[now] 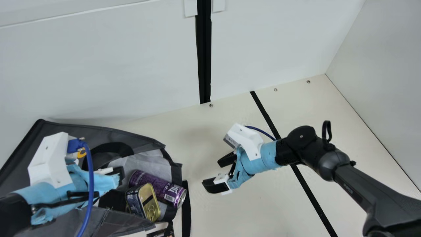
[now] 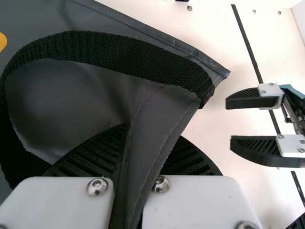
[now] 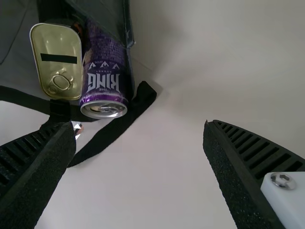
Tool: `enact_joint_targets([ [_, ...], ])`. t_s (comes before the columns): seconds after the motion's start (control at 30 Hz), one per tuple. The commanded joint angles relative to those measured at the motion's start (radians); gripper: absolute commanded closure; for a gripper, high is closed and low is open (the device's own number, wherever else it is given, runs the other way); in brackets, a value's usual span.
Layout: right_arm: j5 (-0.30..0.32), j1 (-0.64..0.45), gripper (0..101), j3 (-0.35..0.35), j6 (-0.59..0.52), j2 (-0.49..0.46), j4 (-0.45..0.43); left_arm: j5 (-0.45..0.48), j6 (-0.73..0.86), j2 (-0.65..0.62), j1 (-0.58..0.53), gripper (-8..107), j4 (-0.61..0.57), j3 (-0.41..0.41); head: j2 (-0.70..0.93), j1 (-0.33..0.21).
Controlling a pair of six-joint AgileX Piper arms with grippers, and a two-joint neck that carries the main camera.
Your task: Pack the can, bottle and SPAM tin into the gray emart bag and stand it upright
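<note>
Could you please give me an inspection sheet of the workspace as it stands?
Surface: cream table, crossed by a black line.
Job's things: gray bag lying down; purple can on its side at the mouth, beside the SPAM tin.
Clutter: partly hidden printed item near the mouth, too little visible to identify.
Left tool: closed on the bag's fabric, near a black handle.
Right tool: open, holding nothing.
Cables: blue cable at the left wrist, another at the right.
Surroundings: pale wall behind, with a black vertical strip; no person seen.
</note>
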Motion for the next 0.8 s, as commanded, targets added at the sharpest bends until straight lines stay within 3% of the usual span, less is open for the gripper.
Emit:
enact_joint_targets([
  [0.0,0.006,0.009,6,-0.013,-0.012,0.024,0.009,0.000,0.000,0.000,0.000,107,0.000,0.000,-0.001,-0.023],
  [0.77,0.012,0.141,6,-0.176,-0.076,0.243,0.125,0.000,0.000,0.000,0.000,107,0.000,0.000,-0.001,-0.023],
])
